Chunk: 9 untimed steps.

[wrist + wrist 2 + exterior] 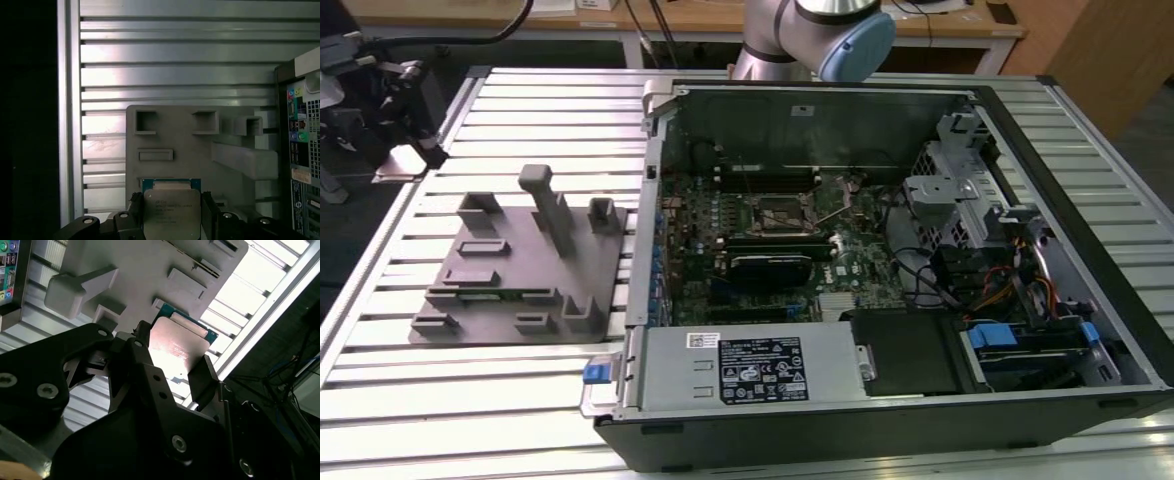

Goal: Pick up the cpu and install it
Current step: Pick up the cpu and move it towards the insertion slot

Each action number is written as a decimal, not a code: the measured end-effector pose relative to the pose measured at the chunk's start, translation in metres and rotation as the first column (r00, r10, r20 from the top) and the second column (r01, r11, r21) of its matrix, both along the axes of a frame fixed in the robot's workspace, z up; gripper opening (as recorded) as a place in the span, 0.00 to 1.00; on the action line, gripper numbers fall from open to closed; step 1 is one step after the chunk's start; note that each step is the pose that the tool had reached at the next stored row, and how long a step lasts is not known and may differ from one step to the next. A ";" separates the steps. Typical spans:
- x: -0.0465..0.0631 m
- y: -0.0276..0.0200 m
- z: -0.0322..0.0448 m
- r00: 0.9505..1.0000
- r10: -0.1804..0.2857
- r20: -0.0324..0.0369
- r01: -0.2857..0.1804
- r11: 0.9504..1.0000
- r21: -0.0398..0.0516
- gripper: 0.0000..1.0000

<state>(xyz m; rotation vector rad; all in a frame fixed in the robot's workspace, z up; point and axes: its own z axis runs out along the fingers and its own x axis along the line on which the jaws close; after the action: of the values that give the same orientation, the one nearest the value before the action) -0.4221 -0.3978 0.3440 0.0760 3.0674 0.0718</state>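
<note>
While near one grey fixture (192, 142), one cpu (172, 214) tight between the end effector's (172, 216) two fingers (210, 216).

The gripper (171, 216) clamps its two black fingers (208, 212) on opposite edges of the cpu (171, 202), held flat between them. The arm (817, 35) shows a blue-capped joint.

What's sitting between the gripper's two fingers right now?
The cpu, silvery top showing, is clamped between the fingers in both wrist views.
</note>
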 end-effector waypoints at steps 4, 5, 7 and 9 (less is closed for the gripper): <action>0.000 0.0000 0.0058 1.000 0.000 0.004 0.000 1.000 0.000 0.55; 0.000 0.0000 0.0071 1.000 0.000 0.004 0.000 1.000 0.000 0.55; 0.000 0.0000 0.0097 1.000 0.000 0.005 0.000 1.000 0.000 0.55; 0.000 0.0000 0.0125 1.000 0.000 0.007 0.000 1.000 0.000 0.55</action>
<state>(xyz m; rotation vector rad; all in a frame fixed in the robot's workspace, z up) -0.4221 -0.3978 0.3564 0.0755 3.0604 0.0719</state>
